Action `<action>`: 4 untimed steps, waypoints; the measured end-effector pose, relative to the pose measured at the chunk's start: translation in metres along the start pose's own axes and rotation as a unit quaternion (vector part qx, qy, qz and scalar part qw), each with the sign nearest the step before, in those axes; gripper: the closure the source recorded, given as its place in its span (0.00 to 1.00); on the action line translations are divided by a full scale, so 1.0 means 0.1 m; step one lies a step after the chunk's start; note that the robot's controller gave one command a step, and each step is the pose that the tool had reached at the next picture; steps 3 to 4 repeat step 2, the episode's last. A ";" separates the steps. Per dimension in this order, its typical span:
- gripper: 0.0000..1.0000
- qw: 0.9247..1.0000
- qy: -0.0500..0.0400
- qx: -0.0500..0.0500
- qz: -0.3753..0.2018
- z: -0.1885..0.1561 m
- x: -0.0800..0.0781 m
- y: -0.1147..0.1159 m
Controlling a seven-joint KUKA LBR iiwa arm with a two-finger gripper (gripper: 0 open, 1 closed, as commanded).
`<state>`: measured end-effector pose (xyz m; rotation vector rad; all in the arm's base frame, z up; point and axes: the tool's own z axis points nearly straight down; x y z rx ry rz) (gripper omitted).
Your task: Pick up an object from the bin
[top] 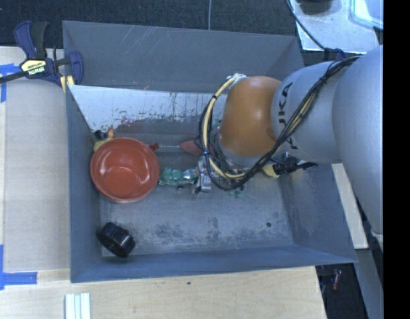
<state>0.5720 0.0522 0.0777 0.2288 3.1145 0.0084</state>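
I am hovering the gripper (203,182) low over the middle of the bin (191,72), just beside a small green thing (171,175) lying between it and the red bowl (125,169). Whether the gripper is open or closed I cannot tell. I am judging the green piece light, hard, likely slippery, so I am planning a pinch across its narrow middle.

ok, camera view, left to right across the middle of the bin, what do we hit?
red bowl → green item → end effector. The black cap in the near-left corner is left out because it sits towards the near edge, off the middle line.
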 end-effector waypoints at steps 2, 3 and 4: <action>1.00 1.000 0.003 0.000 0.000 -0.84 0.00 0.00; 1.00 1.000 0.003 0.000 0.000 -0.84 0.00 0.00; 1.00 1.000 0.003 0.000 0.000 -0.84 0.00 0.00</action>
